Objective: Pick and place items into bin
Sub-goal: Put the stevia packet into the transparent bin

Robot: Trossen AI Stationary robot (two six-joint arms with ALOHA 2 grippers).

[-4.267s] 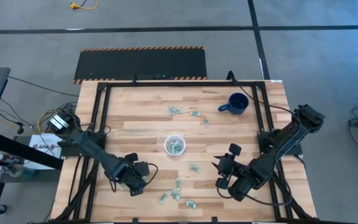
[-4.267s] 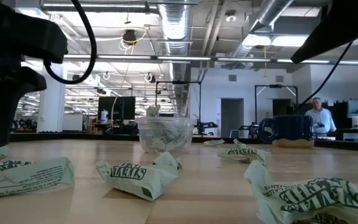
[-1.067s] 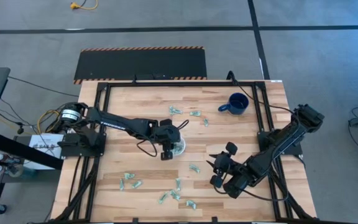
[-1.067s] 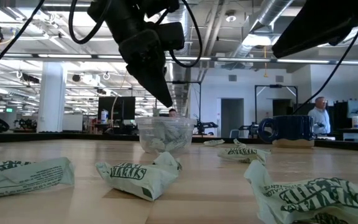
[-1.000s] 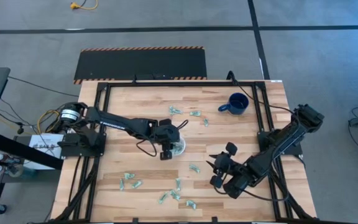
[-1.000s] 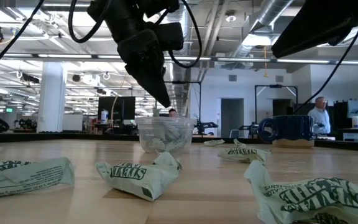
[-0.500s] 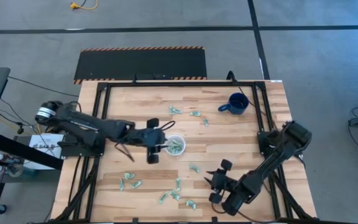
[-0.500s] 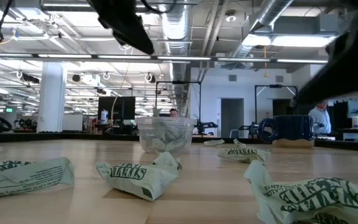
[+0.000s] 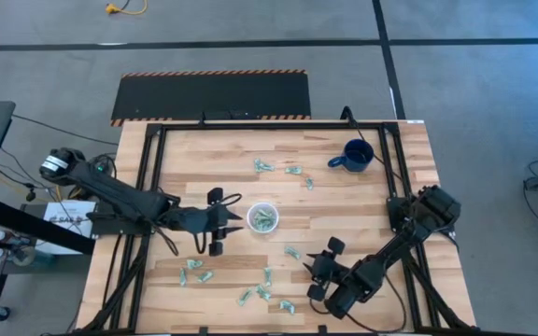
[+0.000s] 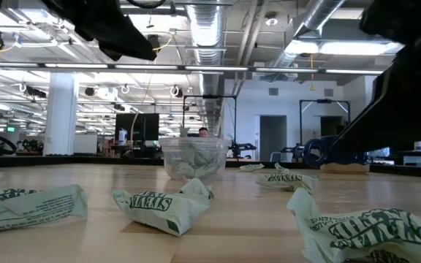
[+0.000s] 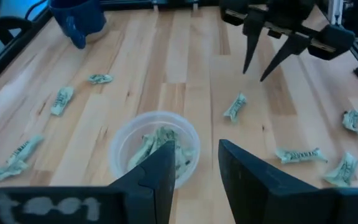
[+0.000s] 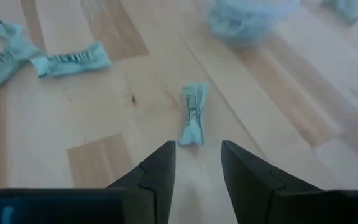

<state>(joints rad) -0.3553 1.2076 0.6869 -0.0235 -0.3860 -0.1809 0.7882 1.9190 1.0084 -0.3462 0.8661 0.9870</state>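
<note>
The clear cup (image 9: 262,218) stands upright mid-table with several green-and-white wrappers inside, also shown in the low view (image 10: 194,157). More wrappers lie loose on the wood: a few beyond the cup (image 9: 292,171) and several nearer the near edge (image 9: 267,278). My left gripper (image 9: 234,221) is open just left of the cup (image 11: 157,149), holding nothing. My right gripper (image 9: 310,268) is open near the near edge. It points at one wrapper (image 9: 292,252) that lies flat just ahead of its fingers (image 12: 194,121).
A dark blue mug (image 9: 353,156) stands at the far right of the table. Black frame rails (image 9: 148,187) run along the left and right sides. A loose wrapper lies between the cup and the mug. In the low view, big wrappers (image 10: 167,204) lie close to the camera.
My left gripper has drawn back from above the cup toward the table's left and now sits beside it. My right gripper has moved toward the near edge and to the left, nearing the single wrapper. The cup and the loose wrappers have stayed put.
</note>
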